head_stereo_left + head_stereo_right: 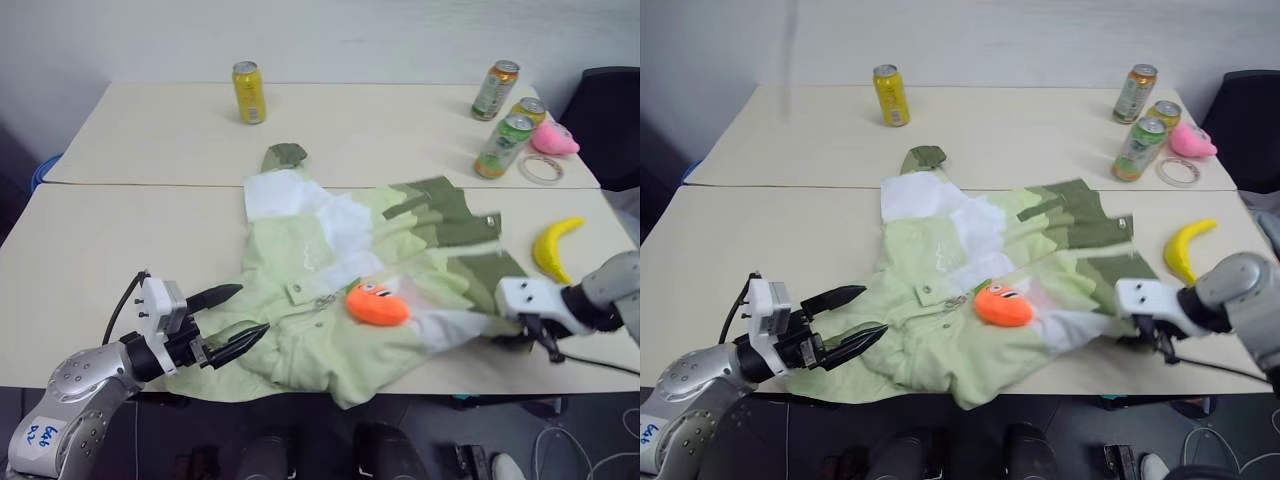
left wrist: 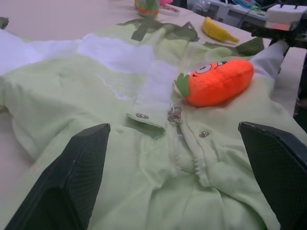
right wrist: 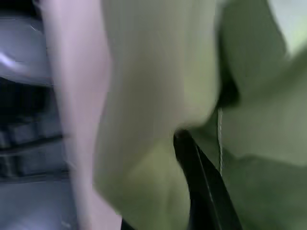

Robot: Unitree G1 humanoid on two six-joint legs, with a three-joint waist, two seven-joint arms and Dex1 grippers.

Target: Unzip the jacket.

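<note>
Your left gripper (image 1: 232, 322) sits at the lower left of the head view with its two black fingers spread apart and empty, tips just over the collar end of the jacket (image 1: 300, 340). Through its wrist camera you look straight along the front placket: the metal zipper pull (image 2: 174, 114) lies between two snap buttons, and the teeth below it look parted.

Your right gripper (image 1: 545, 338) is at the lower right, clenched; the blurred wrist view shows green fabric against the finger, so it appears to be pinching the jacket's right edge.

The jacket is spread across the middle of the near table (image 1: 110, 250), collar towards the left. An orange plush toy (image 1: 377, 303) rests on it just beside the zipper line.

As a judgement, unzipping is not finished: the pull still needs grasping and drawing along the teeth, with the toy possibly in the way.
</note>
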